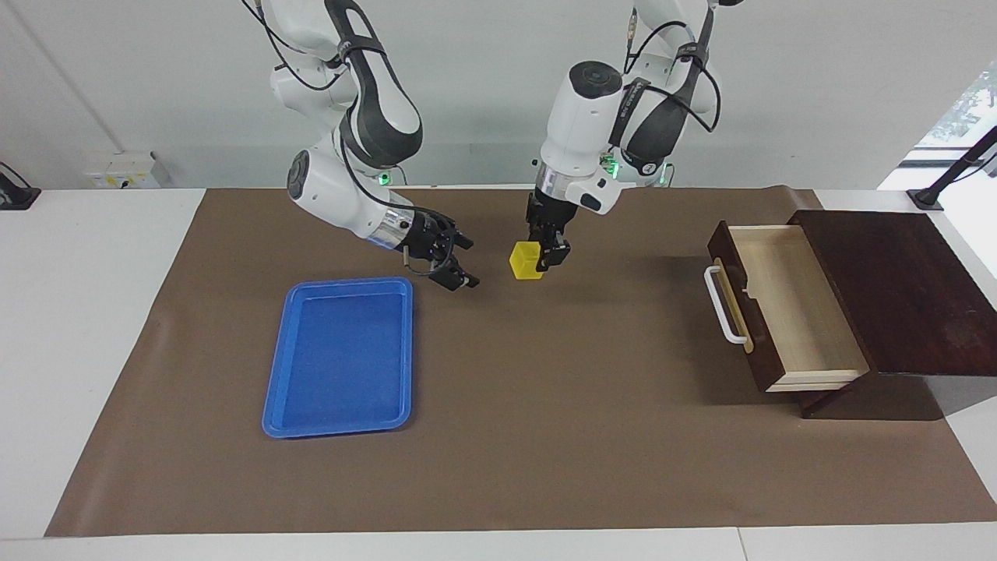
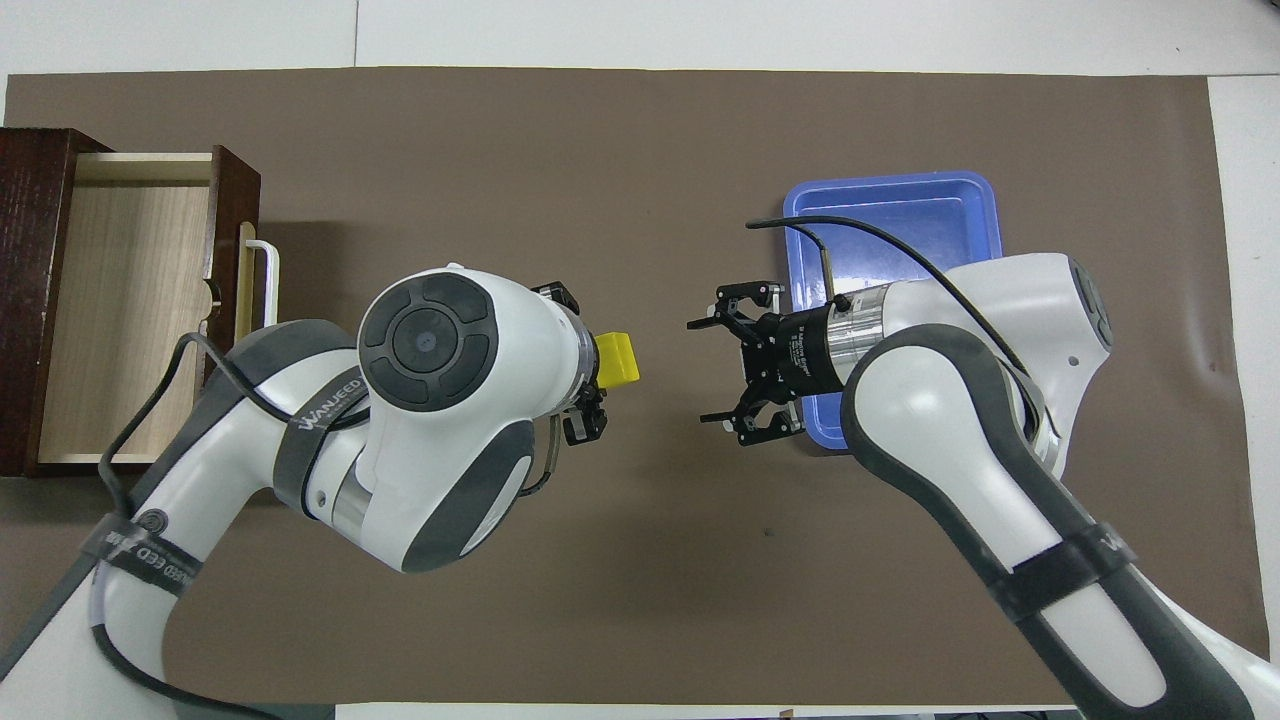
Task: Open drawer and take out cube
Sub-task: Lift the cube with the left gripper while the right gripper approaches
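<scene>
My left gripper [image 1: 546,259] is shut on the yellow cube [image 1: 526,261] and holds it in the air over the brown mat, about mid-table; the cube also shows in the overhead view [image 2: 617,359]. My right gripper [image 1: 466,264] is open and empty, level with the cube and a short gap from it, fingers pointing at it; it also shows in the overhead view [image 2: 702,372]. The drawer [image 1: 790,308] of the dark wooden box stands pulled out toward the left arm's end, its pale inside bare, white handle [image 1: 720,308] facing the table's middle.
A blue tray [image 1: 343,358] lies on the mat toward the right arm's end, with nothing in it; in the overhead view [image 2: 900,215] the right arm covers part of it. The dark box top [image 1: 896,288] stands beside the open drawer.
</scene>
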